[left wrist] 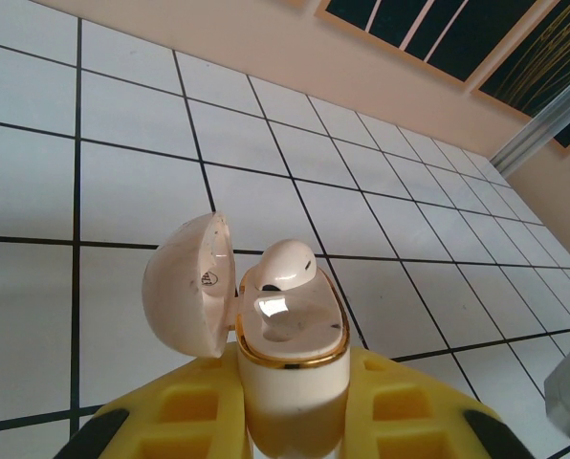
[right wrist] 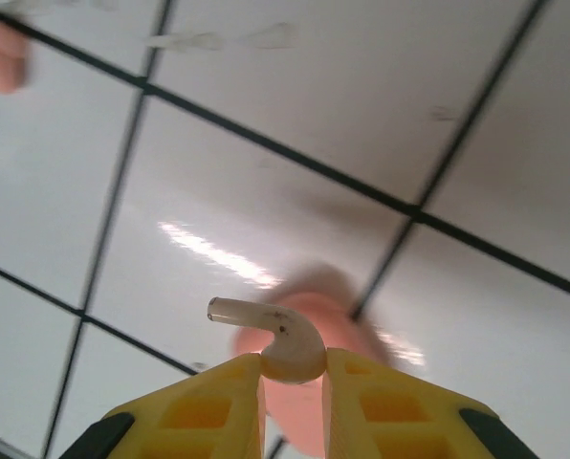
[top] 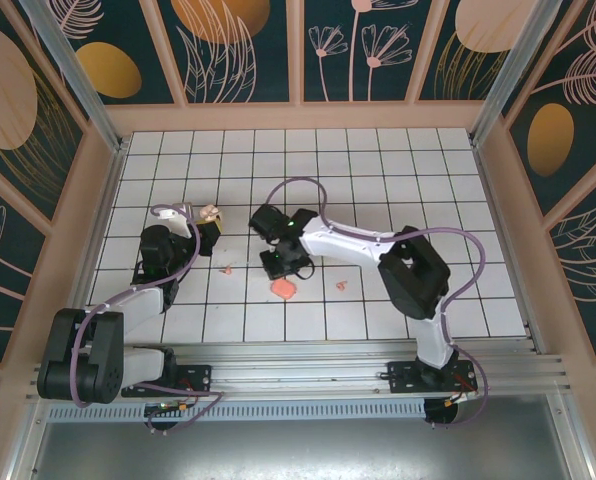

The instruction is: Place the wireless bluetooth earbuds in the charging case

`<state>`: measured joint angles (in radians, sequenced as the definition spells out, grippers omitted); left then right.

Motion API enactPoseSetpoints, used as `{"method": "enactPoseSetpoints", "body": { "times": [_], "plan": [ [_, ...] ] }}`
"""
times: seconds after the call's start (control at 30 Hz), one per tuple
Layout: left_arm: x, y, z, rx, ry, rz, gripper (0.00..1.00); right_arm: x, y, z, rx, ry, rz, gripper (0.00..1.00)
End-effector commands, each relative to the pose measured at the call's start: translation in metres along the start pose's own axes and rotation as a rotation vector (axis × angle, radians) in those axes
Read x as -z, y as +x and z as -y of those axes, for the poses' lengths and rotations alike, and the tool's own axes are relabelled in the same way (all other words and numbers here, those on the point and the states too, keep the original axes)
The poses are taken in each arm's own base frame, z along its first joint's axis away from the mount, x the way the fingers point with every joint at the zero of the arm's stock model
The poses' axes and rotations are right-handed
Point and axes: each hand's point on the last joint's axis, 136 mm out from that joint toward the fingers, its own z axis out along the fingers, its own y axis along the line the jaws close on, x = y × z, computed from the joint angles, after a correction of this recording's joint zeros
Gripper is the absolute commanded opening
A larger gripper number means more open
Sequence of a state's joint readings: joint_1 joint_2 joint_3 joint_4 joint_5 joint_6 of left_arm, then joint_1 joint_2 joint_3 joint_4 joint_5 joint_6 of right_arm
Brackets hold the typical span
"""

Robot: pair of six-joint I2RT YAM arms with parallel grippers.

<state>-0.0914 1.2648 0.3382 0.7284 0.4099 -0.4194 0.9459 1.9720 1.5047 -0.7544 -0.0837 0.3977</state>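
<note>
Cream plastic with a soft gloss is what both arms are handling, and the job looks about half done. The case (left wrist: 287, 335) stands upright, pinched at its lower body between the yellow fingers of the left gripper (left wrist: 295, 384), at the left of the scene. Its lid (left wrist: 189, 287) is swung open to the left, a smooth shallow shell with a small dark mark inside. One earbud (left wrist: 280, 268) sits in the far pocket, its rounded head showing above the case's thin gold rim. The near pocket is an empty, shiny hollow.

A second earbud (right wrist: 277, 342) is clamped by its bulb between the tips of the right gripper (right wrist: 293, 368). Its stem, a thin pale tube with a dark dot at the bend, sticks out to the left. In the top view this gripper hangs over the table (top: 378, 170) to the right of the case and apart from it, just above a salmon-pink piece (top: 283, 289) that blurs beneath the fingers in the wrist view.

By my reading, what remains is to bring that earbud across, line its stem up with the empty pocket and seat it.

The fingers are blocky yellow plastic with moulded recesses. The table is glossy white, ruled with black lines. Two tiny pink bits (top: 228, 268) (top: 341, 286) lie on it, too small to make out.
</note>
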Motion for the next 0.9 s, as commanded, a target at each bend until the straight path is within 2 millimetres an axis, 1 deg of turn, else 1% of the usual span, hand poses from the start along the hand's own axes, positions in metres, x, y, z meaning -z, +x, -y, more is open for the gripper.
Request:
{"method": "enactPoseSetpoints", "body": {
  "times": [0.0, 0.13, 0.2, 0.33, 0.43, 0.53, 0.6, 0.87],
  "plan": [
    [0.001, -0.012, 0.005, -0.035, 0.016, 0.029, 0.05, 0.011, 0.008, 0.025, 0.008, 0.012, -0.004, 0.21],
    [0.000, -0.013, 0.006, -0.037, 0.021, 0.028, 0.05, 0.008, 0.023, 0.058, -0.019, 0.041, -0.037, 0.21],
    [0.000, -0.012, 0.006, -0.035, 0.023, 0.025, 0.05, 0.006, 0.030, 0.070, -0.022, 0.054, -0.057, 0.21],
    [-0.001, -0.012, 0.006, -0.033, 0.023, 0.023, 0.05, 0.003, 0.038, 0.092, -0.017, 0.086, -0.086, 0.21],
    [0.000, -0.012, 0.006, -0.035, 0.025, 0.023, 0.05, 0.002, 0.040, 0.102, -0.010, 0.090, -0.099, 0.21],
    [0.000, -0.013, 0.006, -0.036, 0.023, 0.023, 0.05, 0.000, 0.042, 0.110, 0.007, 0.106, -0.118, 0.21],
    [0.000, -0.013, 0.007, -0.038, 0.023, 0.024, 0.05, -0.001, 0.043, 0.112, 0.027, 0.108, -0.126, 0.21],
    [0.002, -0.015, 0.008, -0.041, 0.025, 0.029, 0.05, -0.001, 0.044, 0.103, 0.169, 0.066, -0.165, 0.22]
  ]
}}
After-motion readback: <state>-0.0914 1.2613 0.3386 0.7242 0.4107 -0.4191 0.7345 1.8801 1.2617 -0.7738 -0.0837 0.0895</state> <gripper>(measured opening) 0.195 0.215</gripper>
